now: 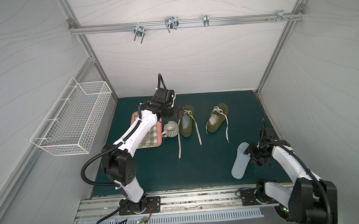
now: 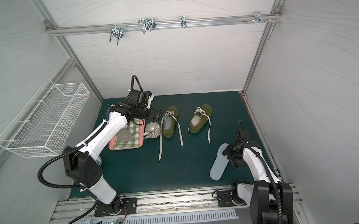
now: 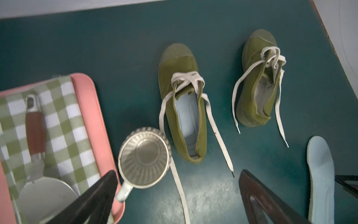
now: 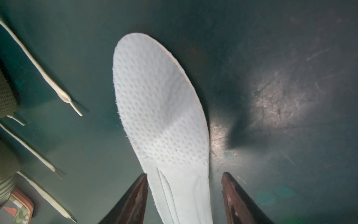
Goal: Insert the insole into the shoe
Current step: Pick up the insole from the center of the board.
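We judge task early: lined shoe [image 3: 184, 108] aside, empty shoe [image 3: 257, 85] unfilled. Loose insole [image 4: 160, 108] on worktop [image 1: 156, 171], well apart from it. Our right gripper [image 4: 184, 173] spread astride insole, no pinch yet. Our left gripper [image 3: 178, 171] wide, empty.

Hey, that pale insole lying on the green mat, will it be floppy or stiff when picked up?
Probably floppy: the insole looks thin and foamy, so its free end would likely droop. The right gripper straddles its width, and a sideways squeeze may buckle it rather than hold it. Its dimpled face looks grippy, not slippery.
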Controlling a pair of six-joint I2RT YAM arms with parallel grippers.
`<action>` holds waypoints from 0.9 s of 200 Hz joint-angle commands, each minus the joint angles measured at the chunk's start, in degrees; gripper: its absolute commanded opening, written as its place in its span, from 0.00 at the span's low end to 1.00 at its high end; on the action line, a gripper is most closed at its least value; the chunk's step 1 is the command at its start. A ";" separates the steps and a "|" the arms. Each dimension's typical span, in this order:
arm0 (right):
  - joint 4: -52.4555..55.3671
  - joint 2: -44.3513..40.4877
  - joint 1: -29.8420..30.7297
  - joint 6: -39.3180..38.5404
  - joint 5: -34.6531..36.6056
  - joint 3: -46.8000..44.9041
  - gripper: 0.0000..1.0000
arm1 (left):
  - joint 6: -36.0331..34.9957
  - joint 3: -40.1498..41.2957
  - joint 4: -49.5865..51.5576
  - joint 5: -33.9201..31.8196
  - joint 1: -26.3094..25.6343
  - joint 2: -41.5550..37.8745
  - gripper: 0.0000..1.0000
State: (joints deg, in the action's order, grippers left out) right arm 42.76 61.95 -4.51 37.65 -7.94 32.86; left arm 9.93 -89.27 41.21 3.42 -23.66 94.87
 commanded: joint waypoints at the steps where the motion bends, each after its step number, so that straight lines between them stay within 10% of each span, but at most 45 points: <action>1: 1.81 -1.09 0.89 0.21 2.12 -1.49 0.62 | 5.53 4.65 -6.96 2.41 0.19 -4.95 0.99; 90: -6.91 3.59 4.46 4.02 -0.15 -5.35 0.46 | 9.13 9.51 -6.35 5.31 -1.31 -6.54 0.99; 180: -9.53 4.64 6.17 1.30 -1.31 -4.02 0.05 | 12.83 13.57 -7.20 -0.26 -7.09 -7.81 0.99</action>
State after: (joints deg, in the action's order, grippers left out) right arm 34.85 65.82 0.51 39.33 -8.45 28.45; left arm 20.27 -76.53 36.97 4.75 -29.58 88.86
